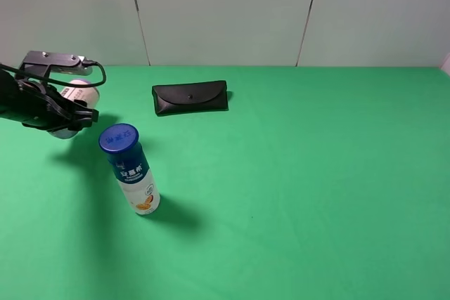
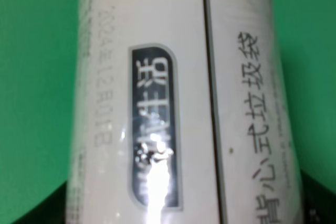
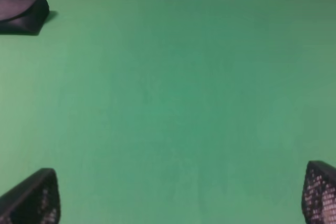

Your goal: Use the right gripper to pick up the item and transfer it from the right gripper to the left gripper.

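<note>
At the far left of the high view, the left hand (image 1: 70, 114) hangs above the green bench (image 1: 309, 187), its silver-grey plate on top and black cables looping beside it. It is clamped on the item (image 1: 76, 96), a short cream-coloured container that lies sideways between the dark fingers, clear of the bench surface with a shadow on the cloth beneath it. The left wrist view is almost filled by the item (image 2: 178, 103): a cream wall with a thin dark vertical line, a dark label patch with pale characters, a faint row of printed digits and a column of dark print along one side; green cloth shows on both flanks of it. The purple top shows in the high view as a lavender rim at the item's upper end. Just beside the left hand, nearer the camera, a blue-capped bottle (image 1: 131, 170) stands upright on the bench, white-bodied with a blue label. A black flat case (image 1: 190, 97) lies further back, near the wall, well apart from both. The right hand (image 3: 181, 203) does not appear in the high view; its own wrist view shows two dark textured fingertips (image 3: 32, 200) spread wide at the edges, with only bare green cloth between them and a corner of the black flat case (image 3: 21, 13) in the distance.
</note>
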`<state>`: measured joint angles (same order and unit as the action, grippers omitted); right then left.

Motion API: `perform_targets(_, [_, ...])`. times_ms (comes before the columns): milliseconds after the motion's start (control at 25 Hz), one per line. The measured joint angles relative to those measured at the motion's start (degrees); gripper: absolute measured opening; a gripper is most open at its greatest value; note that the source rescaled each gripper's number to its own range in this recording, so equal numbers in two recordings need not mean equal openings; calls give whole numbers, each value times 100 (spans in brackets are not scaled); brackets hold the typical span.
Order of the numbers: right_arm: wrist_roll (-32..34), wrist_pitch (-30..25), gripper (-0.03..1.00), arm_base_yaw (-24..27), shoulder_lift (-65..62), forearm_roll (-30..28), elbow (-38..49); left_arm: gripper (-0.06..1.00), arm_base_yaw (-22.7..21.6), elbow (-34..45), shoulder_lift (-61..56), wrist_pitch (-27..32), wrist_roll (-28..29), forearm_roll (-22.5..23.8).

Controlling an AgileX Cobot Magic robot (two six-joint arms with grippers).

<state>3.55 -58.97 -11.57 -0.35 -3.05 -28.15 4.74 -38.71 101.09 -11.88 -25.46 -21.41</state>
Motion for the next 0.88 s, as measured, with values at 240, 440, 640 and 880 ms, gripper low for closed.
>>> perform_targets(240, [0, 0, 100, 0, 0, 0, 0, 0, 0, 0, 59, -191, 4, -10])
perform_targets(440, [0, 0, 100, 0, 0, 0, 0, 0, 0, 0, 59, -113, 4, -19])
perform_targets(640, [0, 0, 100, 0, 0, 0, 0, 19, 0, 0, 59, -3, 4, -19])
perform_targets(880, [0, 0, 100, 0, 0, 0, 0, 94, 0, 0, 59, -104, 6, -19])
